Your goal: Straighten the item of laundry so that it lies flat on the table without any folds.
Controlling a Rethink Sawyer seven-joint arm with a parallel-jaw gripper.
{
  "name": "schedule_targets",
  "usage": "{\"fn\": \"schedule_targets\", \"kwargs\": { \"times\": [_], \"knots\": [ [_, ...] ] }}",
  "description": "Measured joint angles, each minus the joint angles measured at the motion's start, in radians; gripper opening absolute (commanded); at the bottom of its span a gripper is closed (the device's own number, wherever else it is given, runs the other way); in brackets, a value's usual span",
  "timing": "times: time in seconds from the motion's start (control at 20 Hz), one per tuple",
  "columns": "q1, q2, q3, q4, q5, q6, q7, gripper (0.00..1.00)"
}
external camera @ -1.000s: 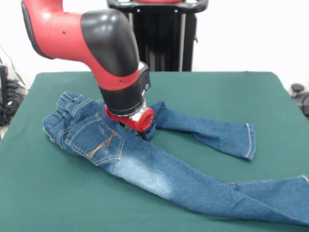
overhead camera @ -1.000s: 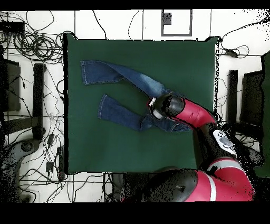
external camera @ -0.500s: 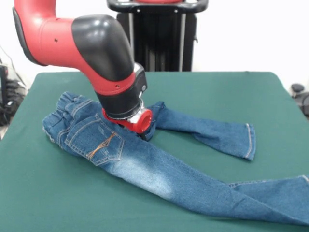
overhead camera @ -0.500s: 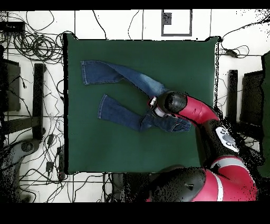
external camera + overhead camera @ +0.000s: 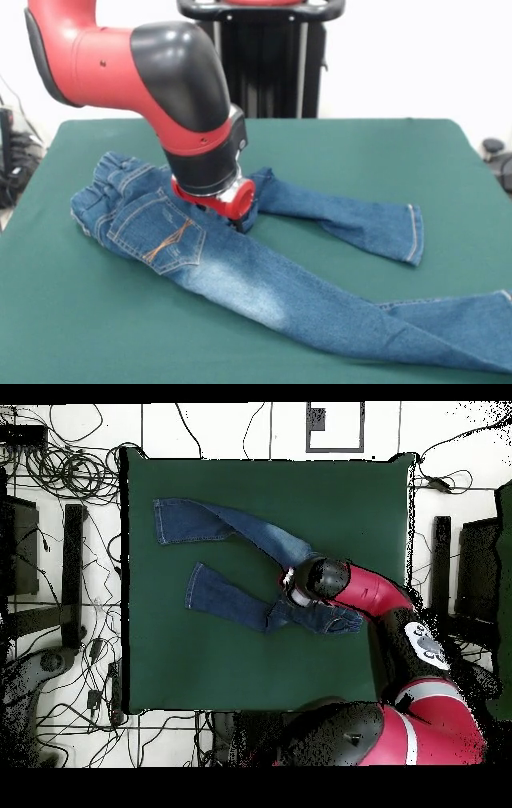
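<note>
The gripper [image 5: 237, 222] sits left of the frame's centre in the front view, pressed down at the crotch of the jeans [image 5: 240, 276]; only a dark tip shows beneath the red wrist collar, and whether its fingers are apart or together cannot be told. In the overhead view the gripper [image 5: 291, 587] lies just right of the frame's centre, hidden under the wrist. Above it in the front view, the black wrist housing and the red arm [image 5: 120, 60] rise toward the upper left corner; in the overhead view the arm runs from the centre down to the lower right. The jeans lie spread on the table [image 5: 360, 152] with the back side up. In the front view the waistband is bunched and wrinkled at the left, a back pocket [image 5: 158, 234] with orange-tan stitching lies just below and left of the gripper, and a faded pale patch marks the thigh below that. One leg runs from the middle down to the lower right corner, its hem at the right edge of the frame; the other leg runs from the gripper toward the right, ending in a hemmed cuff right of centre. The legs splay apart in a V, with green cloth between them. In the overhead view the jeans [image 5: 230, 524] lie in the upper middle of the table [image 5: 200, 669], both legs pointing to the left of the frame, one above the other. Around the table in that view, cables [image 5: 60, 469] lie tangled on the pale floor at the left.
</note>
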Motion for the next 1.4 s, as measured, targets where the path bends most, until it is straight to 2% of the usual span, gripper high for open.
{"fn": "schedule_targets", "kwargs": {
  "times": [0.75, 0.95, 1.4],
  "knots": [
    [0.012, -0.021, -0.005, -0.017, -0.104, -0.063, 0.000, 1.00],
    [0.023, -0.026, -0.027, -0.060, -0.166, -0.138, 0.000, 1.00],
    [0.021, -0.034, -0.035, -0.124, -0.209, -0.187, 0.000, 1.00]
  ]
}}
